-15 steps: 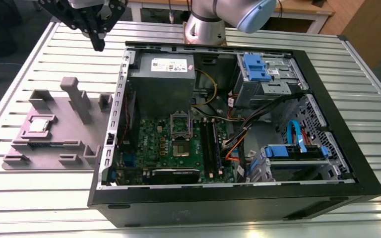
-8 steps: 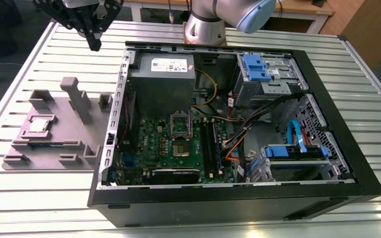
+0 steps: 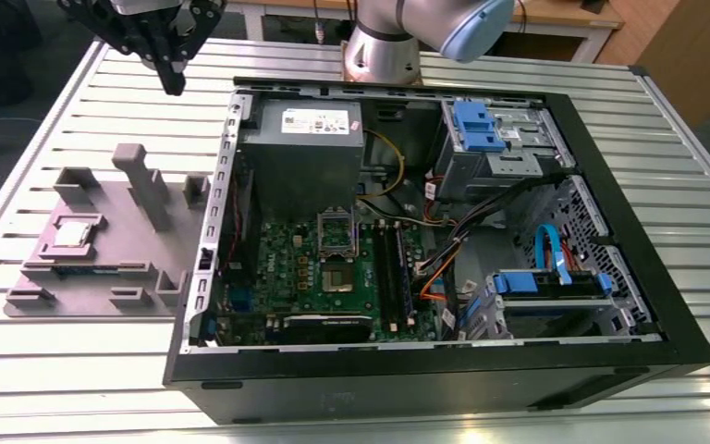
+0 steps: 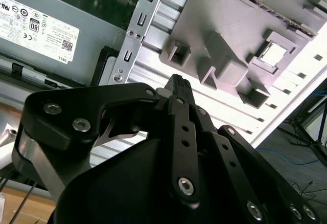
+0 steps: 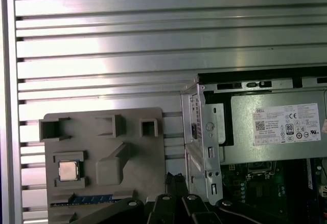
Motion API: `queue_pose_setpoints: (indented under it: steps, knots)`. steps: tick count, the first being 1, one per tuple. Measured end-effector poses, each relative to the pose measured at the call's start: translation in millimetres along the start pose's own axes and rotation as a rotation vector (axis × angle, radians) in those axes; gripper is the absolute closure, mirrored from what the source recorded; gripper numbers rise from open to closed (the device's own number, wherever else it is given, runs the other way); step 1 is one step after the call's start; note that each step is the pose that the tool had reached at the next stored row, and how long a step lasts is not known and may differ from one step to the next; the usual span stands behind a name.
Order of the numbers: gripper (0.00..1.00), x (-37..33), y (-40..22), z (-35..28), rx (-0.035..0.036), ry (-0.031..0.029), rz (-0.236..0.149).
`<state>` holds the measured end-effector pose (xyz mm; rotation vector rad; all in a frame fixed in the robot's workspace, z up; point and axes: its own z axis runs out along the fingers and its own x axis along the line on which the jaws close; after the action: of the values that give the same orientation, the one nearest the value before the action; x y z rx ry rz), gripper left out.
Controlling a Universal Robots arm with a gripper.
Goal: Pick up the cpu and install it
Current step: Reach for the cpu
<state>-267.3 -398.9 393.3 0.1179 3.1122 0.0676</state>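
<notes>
The cpu point(image 3: 75, 232) is a small silvery square lying flat in a recess of the grey holder block point(image 3: 96, 268), on the slatted table at the exterior view's left. It also shows in both wrist views point(image 4: 272, 54) point(image 5: 68, 171). My gripper point(image 3: 173, 85) hangs high above the table's back left corner, well behind the holder and apart from the cpu. Its black fingers point(image 4: 179, 84) are drawn together to a point with nothing between them. The open computer case point(image 3: 454, 365) holds the green motherboard point(image 3: 291, 268) beside the holder.
A big grey power supply point(image 3: 299, 139) with a white label sits at the back of the case. Blue drive brackets point(image 3: 476, 125) and loose cables point(image 3: 454, 250) fill the case's right side. A tall post stands up from the holder block. The arm's base point(image 3: 380, 51) stands behind the case.
</notes>
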Motion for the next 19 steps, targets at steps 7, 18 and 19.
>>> queue_pose_setpoints:
  steps: [7, 18, 19]
  knots:
    - [0.89, 1.1, -0.1, 0.0, 0.0, 0.0, 0.0]
    - [0.89, 4.7, -0.4, -0.1, 0.0, 0.0, 0.0]
    - [0.89, 5.9, -0.5, -0.1, 0.0, 0.0, 0.0]
